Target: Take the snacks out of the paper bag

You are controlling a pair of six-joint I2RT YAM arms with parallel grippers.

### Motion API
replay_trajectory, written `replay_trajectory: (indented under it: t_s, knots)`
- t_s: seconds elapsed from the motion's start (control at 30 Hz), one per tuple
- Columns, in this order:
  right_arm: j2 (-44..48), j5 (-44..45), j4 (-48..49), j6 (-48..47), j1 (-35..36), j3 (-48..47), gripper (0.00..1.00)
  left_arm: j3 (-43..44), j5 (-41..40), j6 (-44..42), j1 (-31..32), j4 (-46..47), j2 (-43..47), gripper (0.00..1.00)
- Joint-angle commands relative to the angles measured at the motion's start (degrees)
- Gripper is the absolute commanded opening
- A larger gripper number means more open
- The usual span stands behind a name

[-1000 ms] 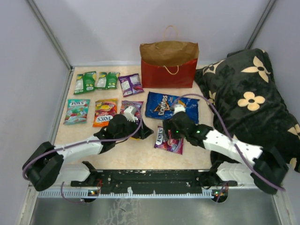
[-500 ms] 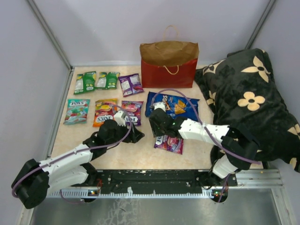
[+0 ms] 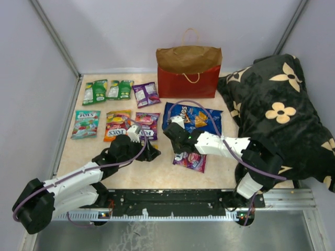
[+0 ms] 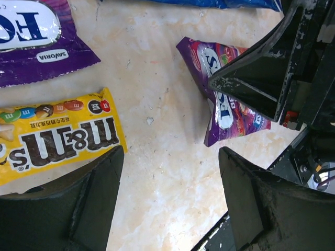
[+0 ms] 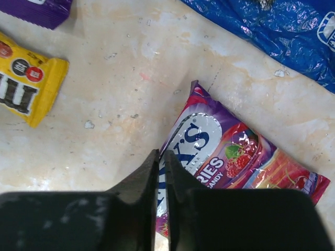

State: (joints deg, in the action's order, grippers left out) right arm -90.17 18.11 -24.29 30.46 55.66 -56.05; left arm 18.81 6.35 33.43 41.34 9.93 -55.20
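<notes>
Evidently the snacks [image 3: 116, 125] are being laid flat in rows on the bench [image 3: 157, 175], labels up, so that each lies apart from its neighbours. The paper bag [image 3: 188, 73] stands upright at the far edge, brown kraft above and red below, with one thin string handle looped up and the other hanging down; whether anything is left inside I cannot tell. The right gripper [image 5: 160, 157] hangs over the left edge of the purple berry packet [image 5: 225, 157], its jaws drawn in to a thin slit. Whether any film is pinched between them is unclear; my guess is that it is straightening this packet, which lies askew just near of the blue Doritos bag [image 3: 192, 117]. The left gripper [image 4: 170, 157] stands wide and holds nothing, over bare bench between the yellow m&m's packet [image 4: 57, 133] and the purple one. The packets are thin, glossy, crinkly film, likely slippery to pinch while flat; the bench is pale and mottled like stone. A soft black flowered pillow [image 3: 277, 110] lies at the right.
</notes>
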Motion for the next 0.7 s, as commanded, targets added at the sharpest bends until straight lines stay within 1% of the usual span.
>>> replay_trajectory:
  t_s: [0.0, 0.03, 0.17, 0.3, 0.4, 0.57, 0.6, 0.67]
  knots:
    - [-0.82, 2.46, -1.41, 1.66, 0.34, -2.2, 0.03, -1.26, 2.26, 0.18, -0.47, 1.33, 0.39, 0.79]
    - [-0.69, 2.19, -1.28, 1.92, 0.35, -1.9, 0.0, -1.38, 2.69, 0.15, -0.47, 1.7, 0.31, 0.79]
    - [1.26, 0.79, 0.82, 2.87, 0.34, -0.54, 0.0, -1.93, 4.99, 0.04, -0.54, 3.68, -0.12, 0.8]
    - [6.05, -1.85, 4.72, 3.49, -0.1, 1.84, 0.0, -2.49, 7.93, 0.41, -0.74, 7.14, -1.31, 0.81]
    - [10.87, -6.26, 9.61, 4.28, -1.87, 5.12, 0.0, -2.72, 10.41, 1.02, -0.81, 10.01, -2.98, 0.82]
    - [18.0, -15.79, 17.83, 6.18, -7.37, 11.92, 0.0, -2.17, 12.41, 1.66, -0.82, 13.58, -6.47, 0.82]
    - [18.95, -16.89, 18.18, 6.34, -8.09, 12.79, 0.0, -2.01, 12.76, 1.78, -0.82, 14.22, -7.24, 0.82]
    - [20.08, -16.25, 16.69, 5.87, -8.41, 13.06, 0.0, -1.33, 13.58, 1.9, -0.82, 15.1, -9.11, 0.82]
